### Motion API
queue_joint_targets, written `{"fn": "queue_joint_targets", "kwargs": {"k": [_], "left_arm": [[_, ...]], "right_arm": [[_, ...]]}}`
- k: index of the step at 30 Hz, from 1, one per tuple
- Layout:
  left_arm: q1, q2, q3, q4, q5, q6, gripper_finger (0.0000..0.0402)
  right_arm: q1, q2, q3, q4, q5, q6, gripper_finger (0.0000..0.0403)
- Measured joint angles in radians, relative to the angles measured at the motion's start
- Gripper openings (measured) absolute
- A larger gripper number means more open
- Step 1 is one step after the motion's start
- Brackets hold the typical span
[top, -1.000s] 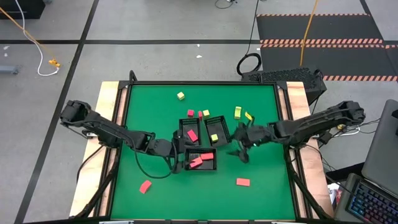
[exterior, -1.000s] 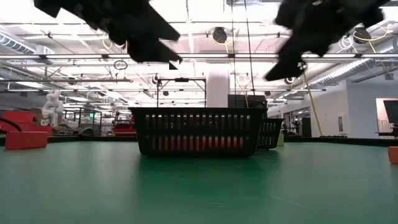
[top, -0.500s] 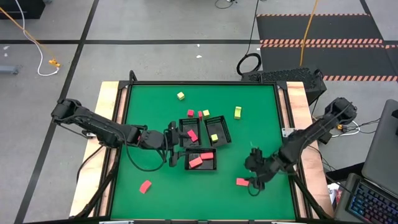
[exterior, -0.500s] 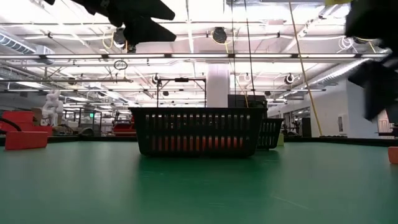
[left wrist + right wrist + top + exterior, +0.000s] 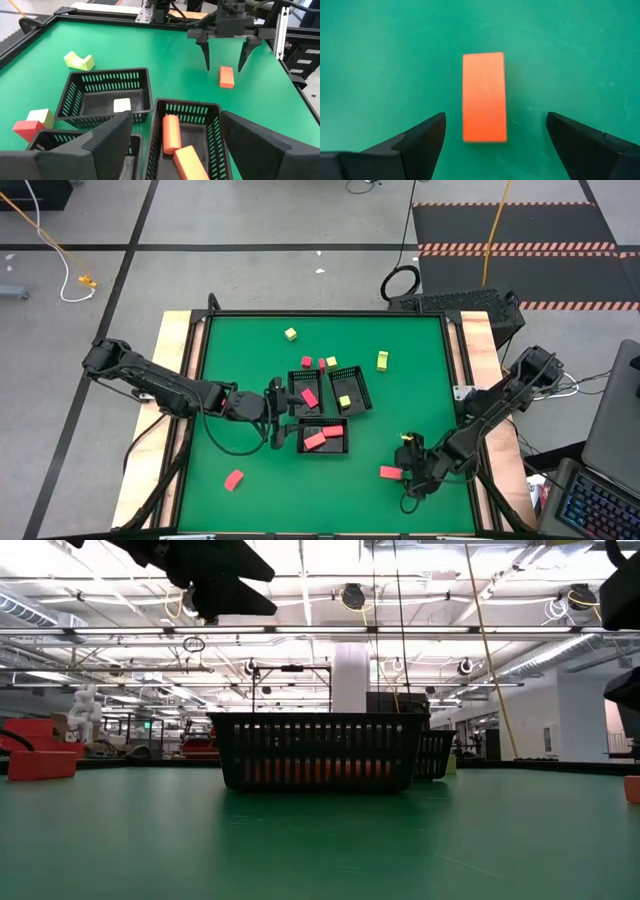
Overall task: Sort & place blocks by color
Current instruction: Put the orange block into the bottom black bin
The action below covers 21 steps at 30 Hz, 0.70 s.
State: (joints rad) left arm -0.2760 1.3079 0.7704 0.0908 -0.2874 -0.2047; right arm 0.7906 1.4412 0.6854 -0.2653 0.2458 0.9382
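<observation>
Scene: a green counter (image 5: 250, 350) seen from above, with two dark robot arms reaching in from the left and right sides.
Trays: three black mesh trays sit clustered near the middle of the counter. The near tray (image 5: 323, 437) holds two red bars. The far left tray (image 5: 305, 393) holds a red block. The far right tray (image 5: 349, 390) holds a yellow-green block.
Right claw: the right claw (image 5: 403, 474) hangs low over the near right part of the counter, fingers spread wide and holding nothing. In the right wrist view its two fingers stand on either side of a red bar (image 5: 484, 97), clear of it on both sides.
Red bar: it lies flat on the green surface, well apart from the trays, near the counter's near right corner (image 5: 390, 472).
Left claw: the left claw (image 5: 275, 412) hovers just left of the tray cluster, fingers apart and empty. Its wrist view looks between its fingers down into the near tray and across to the right claw.
Loose blocks, far side: a yellow-green block (image 5: 290, 334) sits alone toward the far edge. Another yellow-green block (image 5: 382, 361) lies to the right of the trays. Two small red blocks (image 5: 307, 362) and one yellow-green block (image 5: 331, 362) sit just beyond the far trays.
Loose blocks, near side: a red block (image 5: 234, 479) lies alone on the near left of the counter.
Low view: the near tray stands in the centre, red showing through its mesh.
</observation>
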Motion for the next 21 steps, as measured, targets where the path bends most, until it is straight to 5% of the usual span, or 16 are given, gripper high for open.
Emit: {"fn": "queue_joint_targets", "kwargs": {"k": [5,15,21], "left_arm": [[0.0,0.0,0.0,0.003,0.0,-0.017,0.03],[0.0,0.0,0.0,-0.021,0.0,-0.043,0.029],[0.0,0.0,0.0,-0.021,0.0,-0.043,0.029]], "right_arm": [[0.0,0.063,0.041,-0.032,0.014,-0.006,0.0297],[0.008,0.085,0.046,-0.045,0.009,0.006,0.0119],[0.006,0.067,0.043,-0.045,0.02,-0.054,0.0117]]}}
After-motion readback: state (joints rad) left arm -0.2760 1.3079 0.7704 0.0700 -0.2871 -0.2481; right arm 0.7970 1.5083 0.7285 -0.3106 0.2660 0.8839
